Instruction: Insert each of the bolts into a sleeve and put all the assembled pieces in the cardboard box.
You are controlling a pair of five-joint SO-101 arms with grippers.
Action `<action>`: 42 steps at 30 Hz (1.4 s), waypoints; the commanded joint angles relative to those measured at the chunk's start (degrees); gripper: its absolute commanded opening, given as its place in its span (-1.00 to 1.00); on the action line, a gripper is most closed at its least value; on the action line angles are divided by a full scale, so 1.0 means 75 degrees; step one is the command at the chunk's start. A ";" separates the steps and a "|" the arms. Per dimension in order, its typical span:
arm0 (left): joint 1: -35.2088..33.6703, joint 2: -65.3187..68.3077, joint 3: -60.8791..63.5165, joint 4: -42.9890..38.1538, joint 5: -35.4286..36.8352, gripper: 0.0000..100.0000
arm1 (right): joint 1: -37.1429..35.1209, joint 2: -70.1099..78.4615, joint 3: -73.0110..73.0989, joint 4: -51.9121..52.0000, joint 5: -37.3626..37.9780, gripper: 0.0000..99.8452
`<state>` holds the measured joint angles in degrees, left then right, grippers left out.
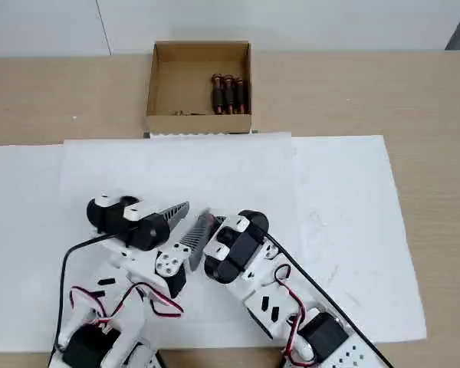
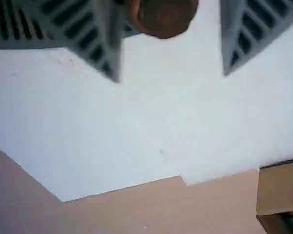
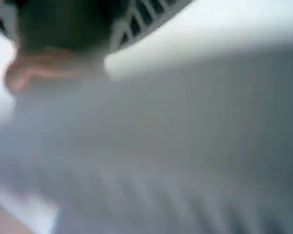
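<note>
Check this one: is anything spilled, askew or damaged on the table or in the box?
Nothing stands out. Three assembled pieces lie side by side in the cardboard box, which sits square on the table beyond the white paper.

A brown piece (image 2: 162,17) by the left tool (image 2: 171,75) is cut off by the view's edge.

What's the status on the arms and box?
Left claw open around brown piece. Right claw beside it. Three assembled pieces in cardboard box.
</note>
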<state>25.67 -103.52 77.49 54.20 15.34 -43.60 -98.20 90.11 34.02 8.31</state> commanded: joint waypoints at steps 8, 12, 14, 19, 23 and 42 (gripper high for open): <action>-0.1770 -0.0059 0.0029 0.0000 -0.1114 -0.99 | 0.1131 -0.0064 -0.0281 -0.0158 0.0047 -1.00; -0.2649 -0.0059 0.0639 0.0000 -0.1571 -0.99 | 0.1893 -0.0064 -0.0328 -0.0158 0.0035 -1.00; -0.3012 -0.0059 0.1037 0.0000 -0.1700 -0.99 | 0.2268 -0.0064 -0.0328 -0.0158 0.0023 -1.00; -0.3681 -0.0059 0.1741 -0.0012 -0.1770 -0.99 | 0.3182 -0.0064 -0.0305 -0.0147 0.0023 -1.00; -0.3974 -0.0059 0.2233 -0.0012 -0.1770 -0.99 | 0.3780 -0.0064 -0.0281 0.0264 -0.0059 -1.00; -0.4032 -0.0070 0.2374 -0.0012 -0.1782 -0.99 | 0.4214 0.2538 -0.3716 0.1987 -0.1407 -1.00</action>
<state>-4.31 -103.43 95.52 54.37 2.07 -12.22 -87.47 71.91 49.05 -0.92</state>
